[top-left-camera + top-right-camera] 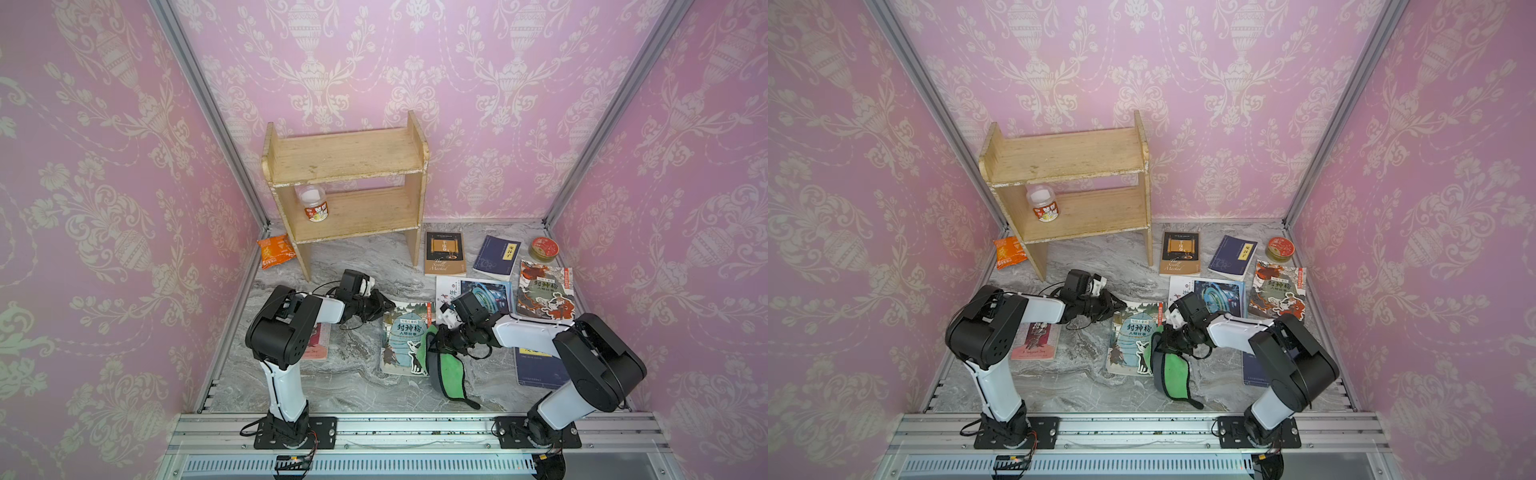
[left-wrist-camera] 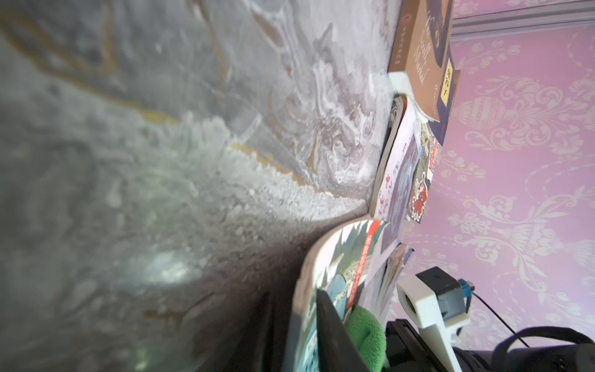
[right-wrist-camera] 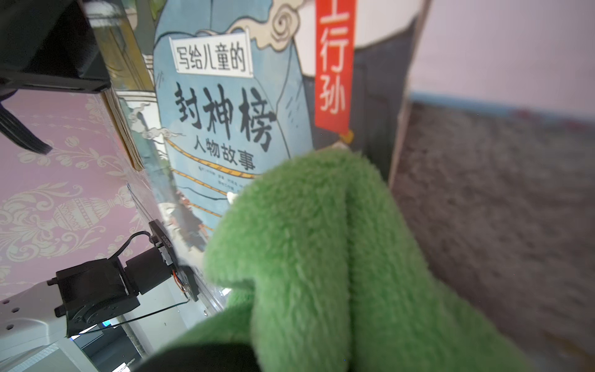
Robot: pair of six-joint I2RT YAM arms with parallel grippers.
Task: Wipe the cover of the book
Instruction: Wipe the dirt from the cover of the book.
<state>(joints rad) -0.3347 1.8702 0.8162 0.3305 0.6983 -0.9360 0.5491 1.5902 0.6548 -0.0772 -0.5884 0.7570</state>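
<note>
Clenching fuzzy green cloth against glossy book, right pincer, left pincer at curled corner, grip unclear

Grey marble-pattern tabletop; pink damask wallpaper walls on three sides. Two-tier bare wooden shelf upright at 12 o'clock. Small clear plastic jar with orange label on lower tier, left end. Orange foil snack packet at 10, just beside shelf leg. Brown paperback at 1. Navy paperback and round red tin at 2. White-and-blue glossy book and red-orange illustrated book side by side at 3. Pink book at 9 and dark blue book at 4, both partly hidden.
</note>
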